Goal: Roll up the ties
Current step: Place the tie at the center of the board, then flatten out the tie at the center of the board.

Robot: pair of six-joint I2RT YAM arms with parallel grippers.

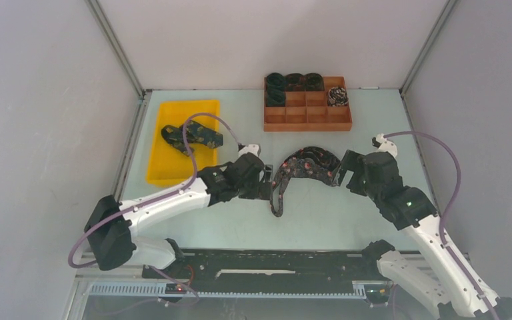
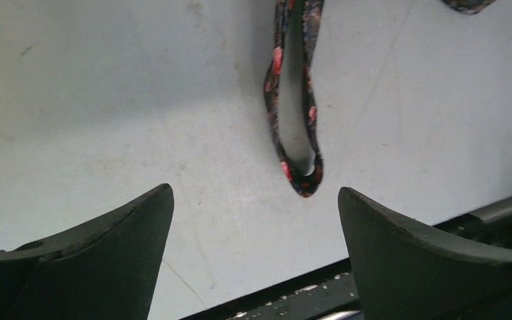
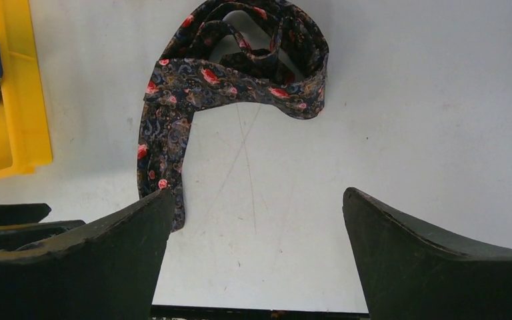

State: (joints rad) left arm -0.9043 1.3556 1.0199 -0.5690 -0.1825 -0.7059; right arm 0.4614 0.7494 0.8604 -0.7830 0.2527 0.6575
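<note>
From above, you see the loose tie (image 1: 303, 167) lying on the counter (image 1: 320, 217) between the two arms. It is a bunched arc with red specks and a narrow tail dropping toward the near edge. Your left tool (image 1: 269, 181) sits just beside the tail on its left, jaws spread, nothing between them. Your right tool (image 1: 345, 175) sits at the arc's right end, jaws likewise spread and holding nothing. Beyond the left arm, a yellow tray (image 1: 173, 172) holds a second tie (image 1: 193, 135), unrolled and crumpled. At the far side of the counter, a brown divided box (image 1: 307, 117) carries the rolled ties (image 1: 295, 81): four dark coils in its far-left compartments and one paler coil near its right end.

In the left wrist view, the left tool's fingers (image 2: 107, 260) stand wide apart at the bottom of the picture. The tail is folded into a slim loop. Its rounded end points down into the gap ahead of the fingers and is clear of both of them. It stands on its edge on the counter.

In the right wrist view, the right tool's fingers (image 3: 427, 260) are spread just as wide. The bunched arc lies ahead of them, and a broad band runs down to just beside the fingertip on the picture's left. Band and fingertip do not touch. The yellow tray and a bit of the second tie show at the left edge.
</note>
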